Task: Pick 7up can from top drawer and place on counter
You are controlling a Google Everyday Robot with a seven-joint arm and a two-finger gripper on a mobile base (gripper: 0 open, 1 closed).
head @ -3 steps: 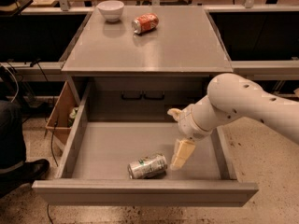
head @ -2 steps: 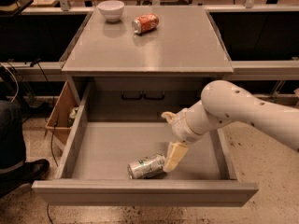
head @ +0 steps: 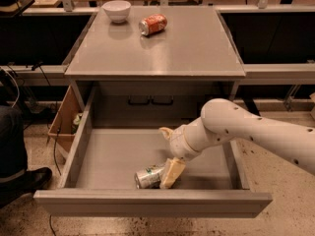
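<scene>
At the far-left corner of the tabletop [head: 197,58], a bowl [head: 116,10]; just right of it along the far edge, an orange can [head: 153,24], not the one wanted. Below the near edge, pulled wide open, the drawer [head: 152,203]. Inside, close to its front wall and slightly left of middle, lying on its side: the 7up can [head: 147,177]. Right of that, the gripper [head: 168,154], reaching in from the right with jaws spread, one down against the can's right end, the other raised behind. Moved left and lower over the last second, from just clear of the can to touching it; can itself seemingly unshifted. Means approach nearly done, grasp not yet made. Still to do, probably: straddle the can, pinch, lift out, set down on the tabletop.
</scene>
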